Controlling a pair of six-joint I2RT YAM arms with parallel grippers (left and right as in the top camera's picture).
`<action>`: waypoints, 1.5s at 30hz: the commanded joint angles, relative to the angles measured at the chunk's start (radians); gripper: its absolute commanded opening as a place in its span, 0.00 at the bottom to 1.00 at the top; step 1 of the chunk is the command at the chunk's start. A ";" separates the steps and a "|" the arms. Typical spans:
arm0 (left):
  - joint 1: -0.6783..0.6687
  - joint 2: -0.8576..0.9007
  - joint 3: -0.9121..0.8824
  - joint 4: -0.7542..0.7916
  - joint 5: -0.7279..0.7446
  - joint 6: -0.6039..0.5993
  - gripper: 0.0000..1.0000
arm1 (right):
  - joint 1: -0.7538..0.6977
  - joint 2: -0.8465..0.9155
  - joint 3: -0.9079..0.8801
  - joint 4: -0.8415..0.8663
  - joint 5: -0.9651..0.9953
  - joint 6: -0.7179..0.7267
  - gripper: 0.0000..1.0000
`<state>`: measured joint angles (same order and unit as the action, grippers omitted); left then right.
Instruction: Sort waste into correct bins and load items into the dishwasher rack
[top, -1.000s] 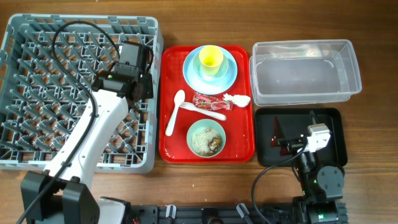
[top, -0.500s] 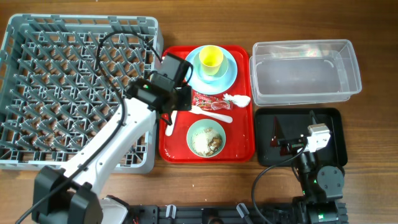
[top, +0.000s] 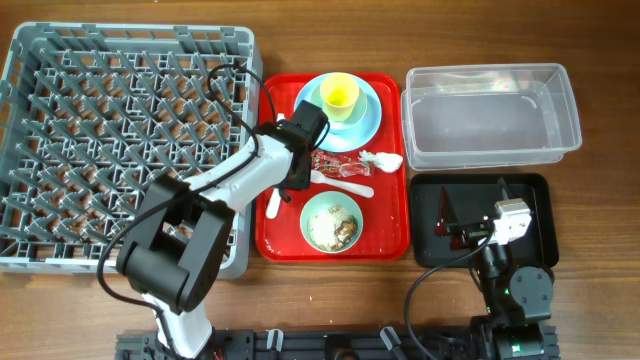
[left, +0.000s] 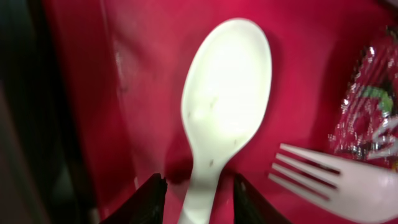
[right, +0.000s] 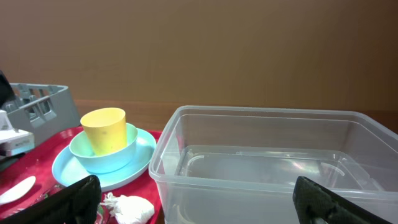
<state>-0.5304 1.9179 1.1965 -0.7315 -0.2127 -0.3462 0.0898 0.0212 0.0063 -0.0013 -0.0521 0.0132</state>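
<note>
Left gripper (left: 200, 198), jaws partly open, straddles the handle of the white spoon (left: 227, 106) without clamping it. The spoon lies flat on the red tray (top: 396, 245) at the middle of the tabletop, just beside the fork (left: 336, 180). Right gripper (right: 202, 202) hangs wide open over the black tray (top: 540, 195) by the tabletop's right edge.

A wooden bench (top: 600, 40) with warm brown grain is seen from above, evenly and softly lit. Behind its far edge, a plain, matte brown wall (right: 249, 50) is shown.
</note>
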 joint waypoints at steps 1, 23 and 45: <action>-0.003 0.060 0.012 0.014 -0.004 0.009 0.33 | -0.005 -0.004 -0.001 0.003 -0.005 -0.006 1.00; 0.035 -0.413 0.145 -0.161 -0.322 0.063 0.04 | -0.005 -0.004 -0.001 0.003 -0.005 -0.006 1.00; 0.169 -0.235 0.105 -0.129 -0.261 0.077 0.64 | -0.005 -0.004 -0.001 0.003 -0.005 -0.006 1.00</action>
<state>-0.3637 1.6756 1.3136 -0.8635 -0.4995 -0.2745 0.0898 0.0212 0.0063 -0.0013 -0.0521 0.0128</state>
